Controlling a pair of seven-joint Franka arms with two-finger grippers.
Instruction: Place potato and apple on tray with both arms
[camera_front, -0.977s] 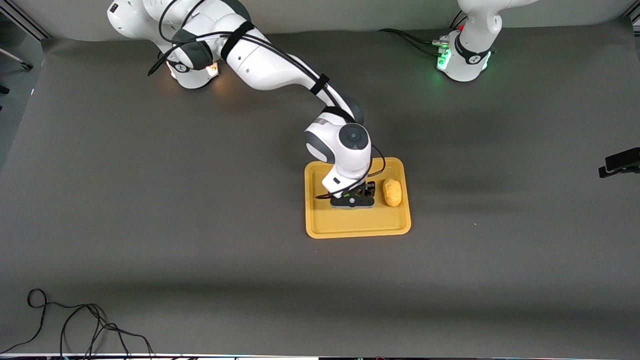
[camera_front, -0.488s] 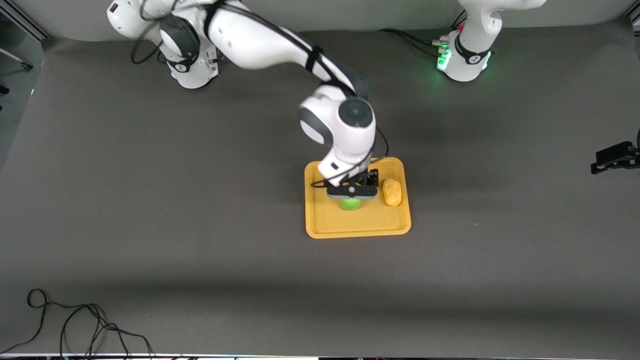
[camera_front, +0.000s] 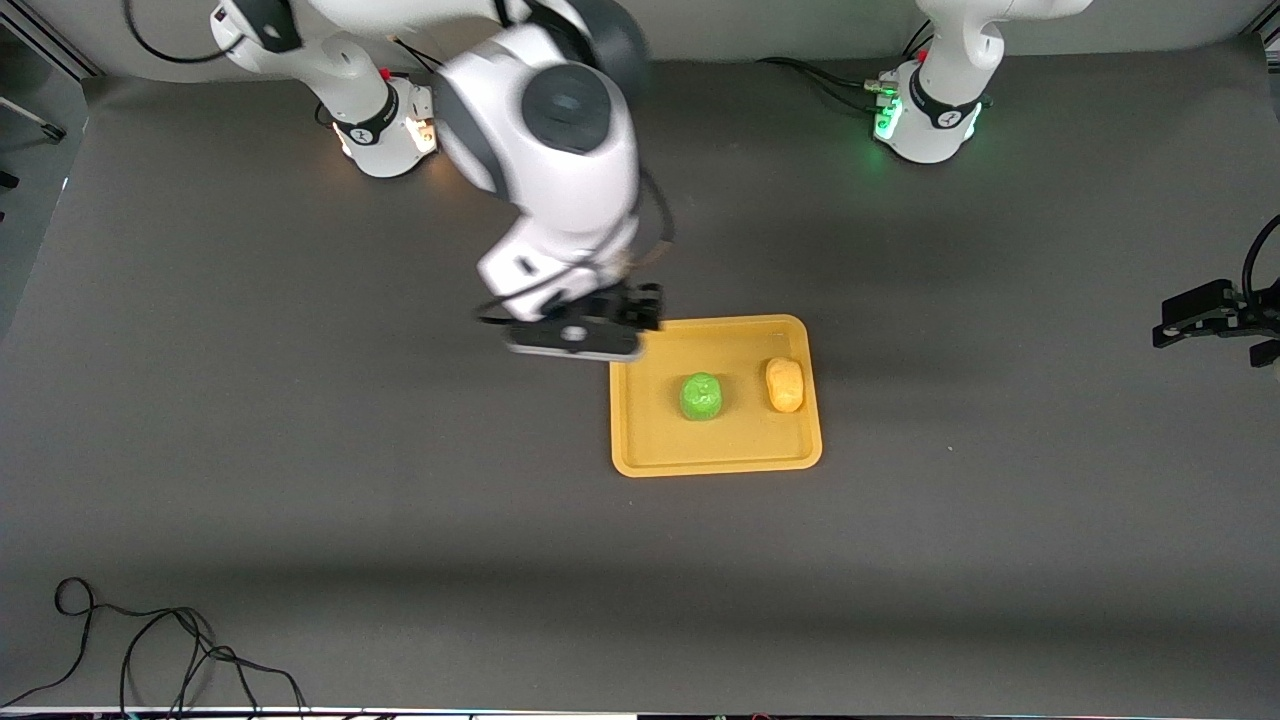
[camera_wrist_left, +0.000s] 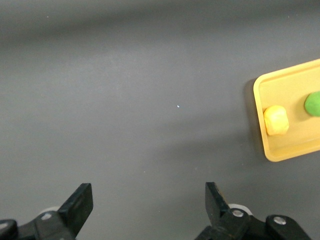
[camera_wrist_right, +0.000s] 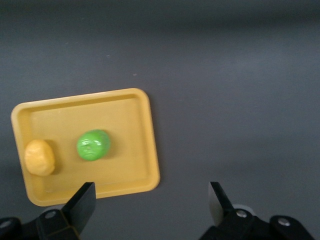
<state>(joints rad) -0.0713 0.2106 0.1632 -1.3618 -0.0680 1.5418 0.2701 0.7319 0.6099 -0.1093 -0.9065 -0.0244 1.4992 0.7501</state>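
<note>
A: Front view first. Where does the fruit lie against the pincers?

B: Both on the tray (camera_front: 716, 455), flat yellow-orange plastic with rounded corners and a low rim. Apple (camera_front: 702, 396) near the tray's middle, bright green, roundish, dimpled. Potato (camera_front: 785, 384) just beside it toward the left arm's end, smooth yellow-orange oval, not touching. Right gripper (camera_front: 575, 335) raised over the tray's corner at the right arm's end, apart from the apple, carrying nothing. Left gripper (camera_front: 1215, 315) well apart, out over the grey mat (camera_front: 300, 450) at the left arm's end of the table, waiting.

A: Left wrist view?

B: Left gripper (camera_wrist_left: 149, 207) spread wide, black fingers (camera_wrist_left: 80, 202) with nothing between, only matte grey mat (camera_wrist_left: 125, 100) underneath. Tray (camera_wrist_left: 287, 150) off at the edge, potato (camera_wrist_left: 276, 120) and apple (camera_wrist_left: 314, 104) inside, side by side.

A: Right wrist view?

B: Right gripper (camera_wrist_right: 150, 202) released too, fingers (camera_wrist_right: 84, 202) parted wide and bare. Tray (camera_wrist_right: 135, 135) partly under one finger, apple (camera_wrist_right: 93, 145) glossy and bumpy inside, potato (camera_wrist_right: 39, 157) close beside, both clear of the fingers. Mat (camera_wrist_right: 240, 90) plain, dull grey.
</note>
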